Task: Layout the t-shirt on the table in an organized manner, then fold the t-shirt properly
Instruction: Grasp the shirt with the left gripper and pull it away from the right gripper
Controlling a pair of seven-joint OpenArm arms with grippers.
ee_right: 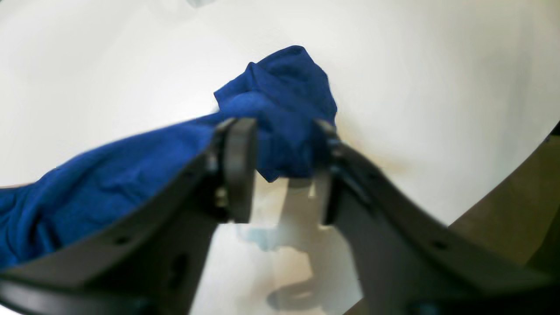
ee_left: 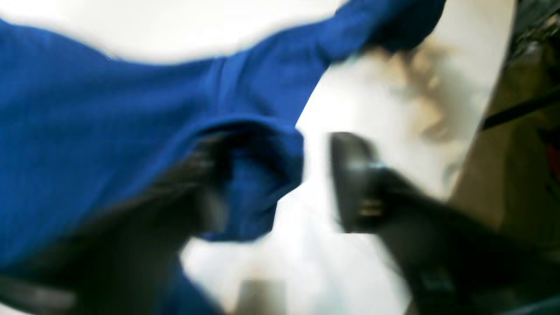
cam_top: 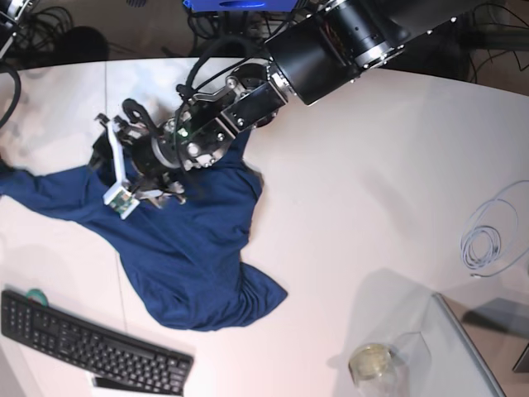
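Plainly at the laying-out step, the t-shirt [cam_top: 186,248] lies rumpled on the table [cam_top: 364,182], a fold between the parted fingers of the left tool [ee_left: 271,183] and right tool [ee_right: 284,170], neither clamped; next, regripping and spreading seem needed.

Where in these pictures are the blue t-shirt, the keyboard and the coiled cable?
t-shirt [cam_top: 194,256]: base view, middle of the spread body.
keyboard [cam_top: 91,343]: base view, its rows of keys.
coiled cable [cam_top: 488,244]: base view, on the loops of the coil.
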